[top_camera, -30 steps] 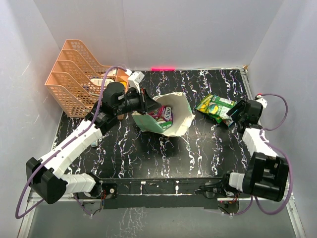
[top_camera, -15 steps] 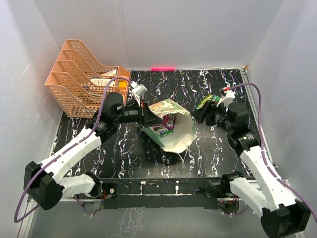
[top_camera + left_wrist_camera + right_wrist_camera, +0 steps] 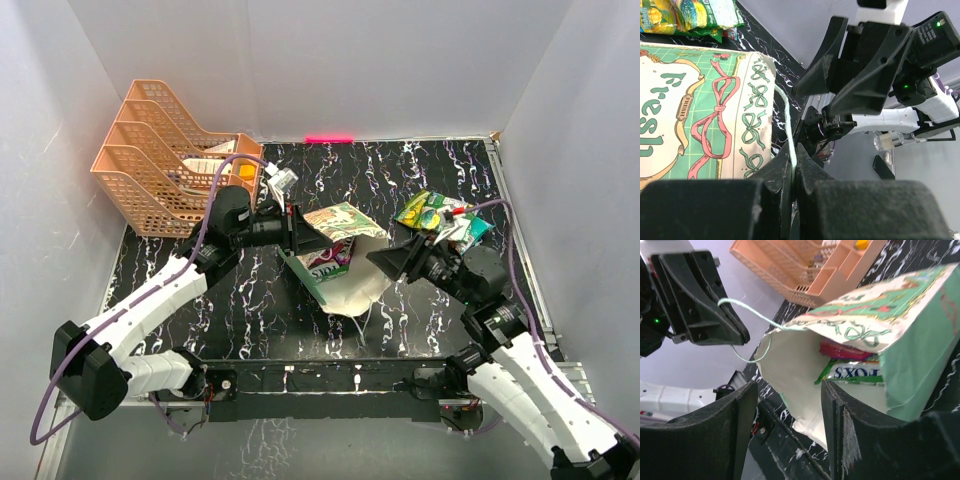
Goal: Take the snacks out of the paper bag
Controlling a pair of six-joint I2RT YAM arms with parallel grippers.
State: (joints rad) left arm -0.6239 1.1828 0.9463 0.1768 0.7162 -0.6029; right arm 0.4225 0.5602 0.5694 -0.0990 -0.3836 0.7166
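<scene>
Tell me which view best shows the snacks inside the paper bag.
Right wrist: it looks straight into the open paper bag at a pink packet and a green-and-white packet. Top external catches only part of them through the mouth. Left wrist shows only the bag's printed outside.

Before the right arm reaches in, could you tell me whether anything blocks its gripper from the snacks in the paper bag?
Nothing solid does. The paper bag gapes toward the open right gripper, snacks visible inside; only the string handle, pinched by the left gripper, skirts the rim.
</scene>
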